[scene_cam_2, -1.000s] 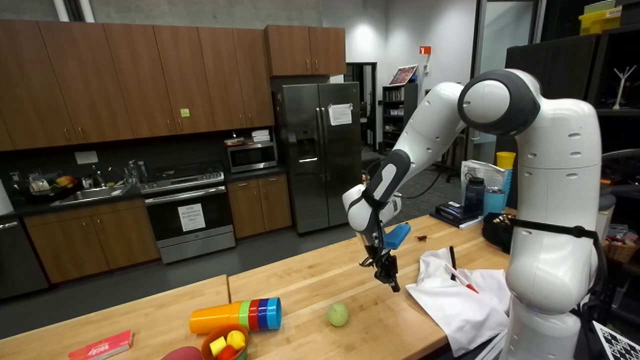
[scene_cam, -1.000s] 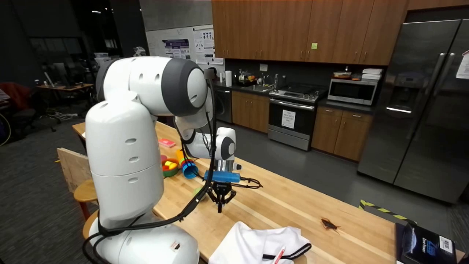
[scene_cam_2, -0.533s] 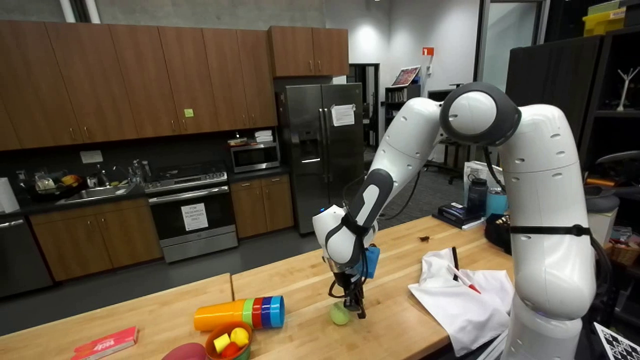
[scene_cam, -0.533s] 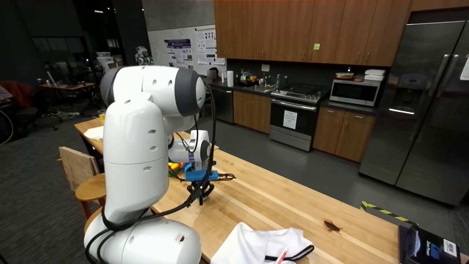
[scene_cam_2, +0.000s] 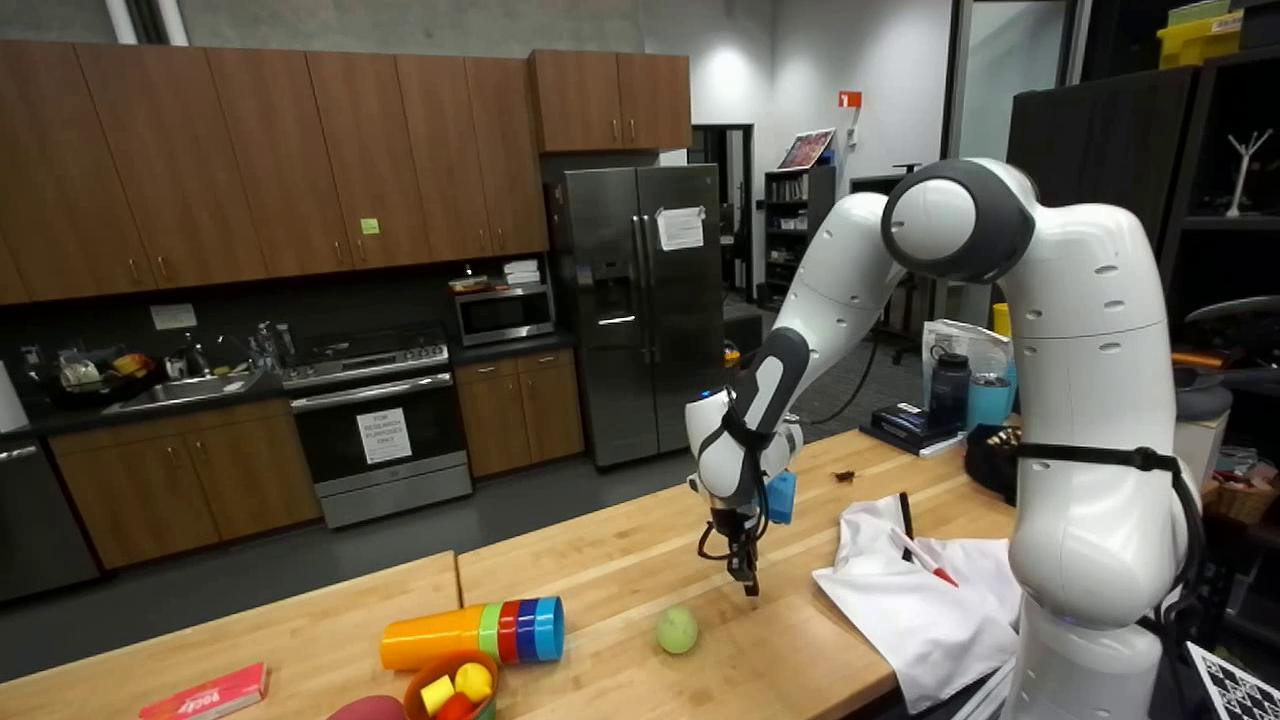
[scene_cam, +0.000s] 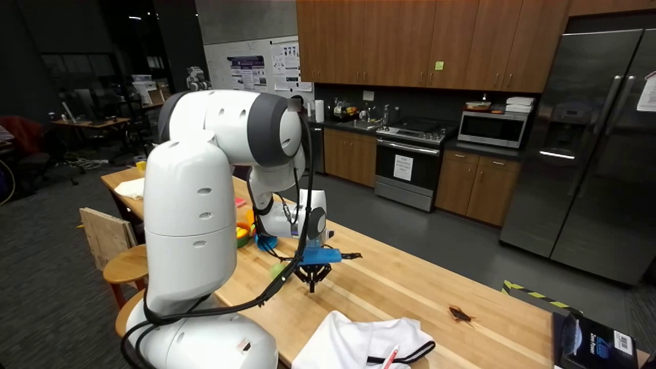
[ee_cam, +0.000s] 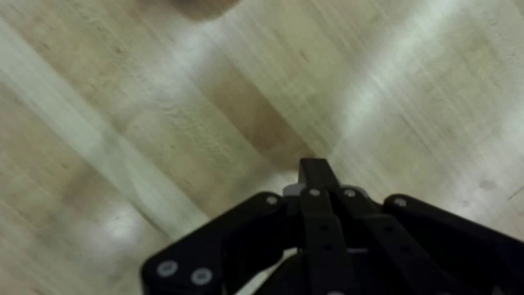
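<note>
Kitchen-type room in bkgd: brown wood cabinets point(scene_cam_2: 280, 160), a dark steel fridge point(scene_cam_2: 690, 320), an oven point(scene_cam_2: 432, 425) w/ a paper sign point(scene_cam_2: 385, 435) on its door, a microwave point(scene_cam_2: 505, 315) btwn oven & fridge. Up front, a light wood table point(scene_cam_2: 600, 560); its striped grain shows in the wrist view.

White robot arm point(scene_cam: 189, 179) extends over the table, blue block point(scene_cam: 320, 255) at its wrist, black cable point(scene_cam: 269, 293) hanging alongside. Gripper point(scene_cam_2: 750, 588) is black & points down; jaws narrow, fingertips point(ee_cam: 318, 172) meeting, per wrist view. Can't tell if they touch the wood.

Nearest thing: light-green ball point(scene_cam_2: 677, 630), on the table nr the gripper but apart from it, btwn gripper & a cup stack point(scene_cam_2: 473, 633). Cable partly hides the ball in an exterior view. Stack lies on its side (orange, green, red, dk blue, lt blue), just beside an orange-rimmed bowl point(scene_cam_2: 447, 667) w/ yellow & red toy pieces point(scene_cam_2: 473, 681). Pink box point(scene_cam_2: 205, 695) lies flat farther off, past the bowl.

On the gripper's other side from the ball: rumpled white cloth point(scene_cam_2: 900, 620) w/ black trim, a red-and-white pen point(scene_cam_2: 925, 560) on top. Brown insect-shaped item point(scene_cam: 460, 313) lies on the table nr the cloth; blk box point(scene_cam: 599, 341) is farther along, at the table's end, w/ a dark water bottle point(scene_cam_2: 948, 395) nr it.
</note>
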`<state>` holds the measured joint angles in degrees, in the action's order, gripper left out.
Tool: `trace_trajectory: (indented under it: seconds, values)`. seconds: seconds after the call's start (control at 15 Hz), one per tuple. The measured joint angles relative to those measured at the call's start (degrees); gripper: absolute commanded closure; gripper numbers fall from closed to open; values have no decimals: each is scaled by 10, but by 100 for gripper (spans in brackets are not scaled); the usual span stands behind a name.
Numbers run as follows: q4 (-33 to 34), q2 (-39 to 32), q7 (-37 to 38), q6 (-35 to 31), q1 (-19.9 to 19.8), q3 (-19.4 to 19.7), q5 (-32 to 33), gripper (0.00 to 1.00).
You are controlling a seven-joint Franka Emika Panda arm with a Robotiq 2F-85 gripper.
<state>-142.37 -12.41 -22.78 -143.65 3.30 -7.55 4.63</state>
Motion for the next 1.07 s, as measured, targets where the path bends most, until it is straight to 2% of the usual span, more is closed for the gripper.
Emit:
trace_trajectory:
  seconds: [0.13,0.2,0.27,0.53,0.87,0.93,1.07]
  values:
    - [-10,8,-11,-36,-18,9,-2,100]
    - [-17,12,-17,-49,-26,12,-2,74]
    - [-23,17,-18,-57,-31,14,-2,98]
    - [-29,26,-17,-54,-33,21,0,75]
    - [-30,26,-17,-54,-32,21,0,74]
    - [-30,27,-17,-54,-32,21,0,49]
    - [-30,27,-17,-54,-32,20,-1,44]
